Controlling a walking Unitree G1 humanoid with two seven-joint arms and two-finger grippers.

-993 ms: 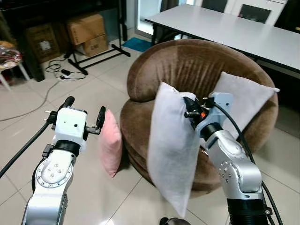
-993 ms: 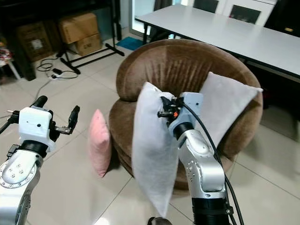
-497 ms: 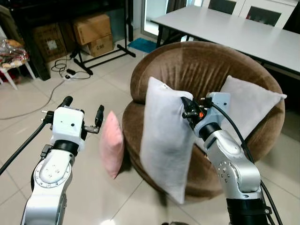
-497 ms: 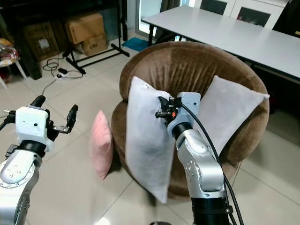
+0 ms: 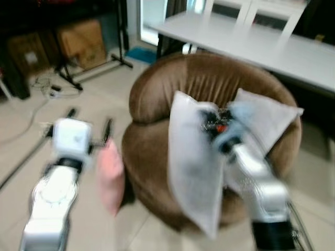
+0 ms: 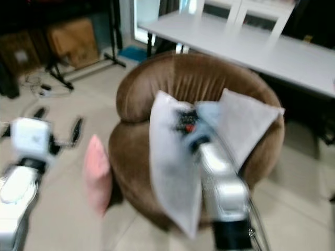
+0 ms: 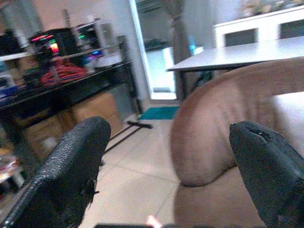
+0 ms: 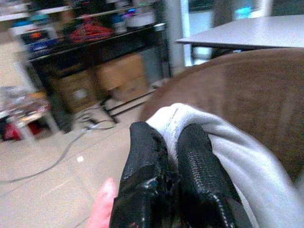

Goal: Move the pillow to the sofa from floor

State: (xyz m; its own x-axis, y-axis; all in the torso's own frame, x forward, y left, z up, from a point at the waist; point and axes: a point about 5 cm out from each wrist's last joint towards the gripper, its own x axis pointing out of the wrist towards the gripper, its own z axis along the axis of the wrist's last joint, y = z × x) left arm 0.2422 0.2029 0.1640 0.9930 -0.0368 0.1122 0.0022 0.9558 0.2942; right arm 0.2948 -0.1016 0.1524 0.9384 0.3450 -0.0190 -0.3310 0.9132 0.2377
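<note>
The right gripper [image 8: 173, 156] has its jaws clenched on a corner of the grey pillow [image 5: 193, 167], which hangs off the floor at the sofa's [image 5: 157, 157] front edge. Lifting looks done; setting it on the seat remains. The left gripper [image 5: 89, 137] waits, jaws released.

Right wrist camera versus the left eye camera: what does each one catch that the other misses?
The right wrist view gives the close-up: the right gripper pinching a fold of the grey pillow. The left eye view adds the left gripper, fingers apart and holding nothing, and a second grey pillow on the seat. Both share the brown sofa, pink pillow and table.
</note>
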